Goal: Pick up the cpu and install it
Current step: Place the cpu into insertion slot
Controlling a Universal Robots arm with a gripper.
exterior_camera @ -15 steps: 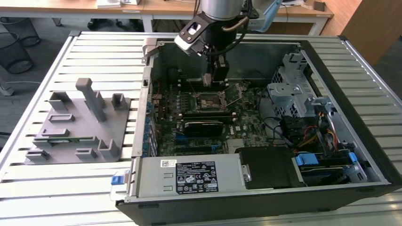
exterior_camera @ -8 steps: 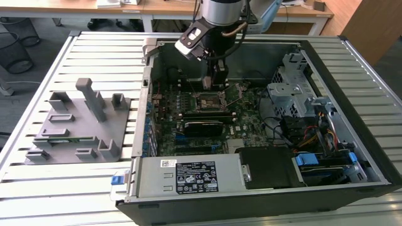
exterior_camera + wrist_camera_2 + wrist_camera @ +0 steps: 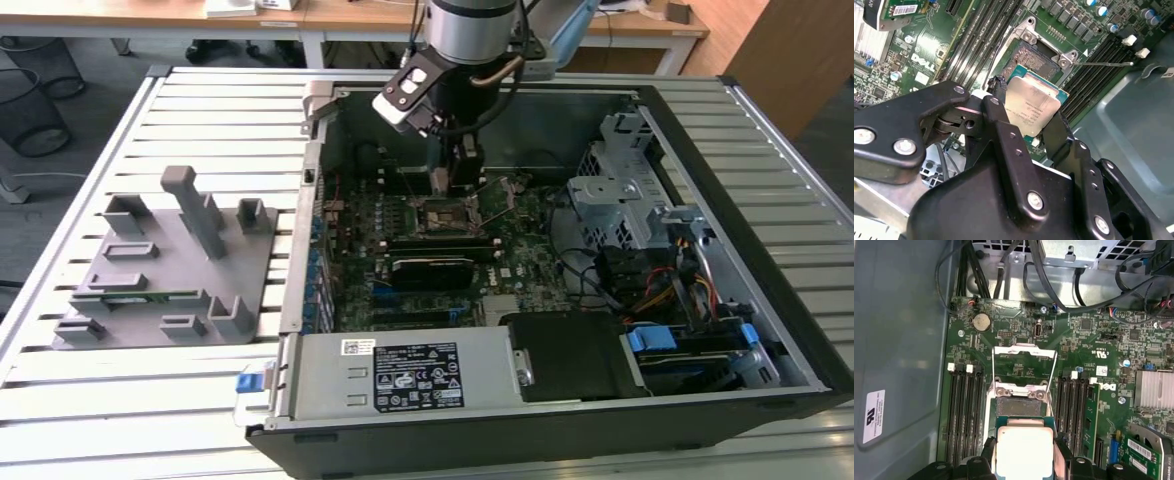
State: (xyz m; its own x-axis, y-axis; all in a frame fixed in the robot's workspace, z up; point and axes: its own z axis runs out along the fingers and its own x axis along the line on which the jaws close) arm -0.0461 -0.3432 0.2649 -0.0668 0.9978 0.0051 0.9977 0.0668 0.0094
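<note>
Slatted metal counter [image 3: 134, 420], desks behind. An open computer case [image 3: 747, 150] lies on its side on the counter. A grey parts fixture [image 3: 160, 270] sits beside it at the exterior view's left.

My arm reaches down into the case, end effector [image 3: 461, 170] over the middle of the motherboard [image 3: 521, 260].

End effector state: fingers clamped on the cpu [image 3: 1025, 450], one finger on each of two opposite edges, silver top facing up. Seen in both wrist views.

The cpu is off the fixture, in my grip, inside the case.

The socket [image 3: 1021, 405] is bare, its load frame [image 3: 1024, 355] swung up and open and the thin latch lever [image 3: 1104, 63] out to the side.

Key relation: the socket lies below the cpu and slightly ahead of it, toward the raised frame. In the first wrist view the cpu's far edge overlaps the socket's near edge, and the chip's sides run roughly parallel to the socket's. My reading is that the cpu hangs above the socket, not seated. I cannot tell whether it touches.

Memory slots [image 3: 961, 415] flank the socket on both sides, close to my fingers.
</note>
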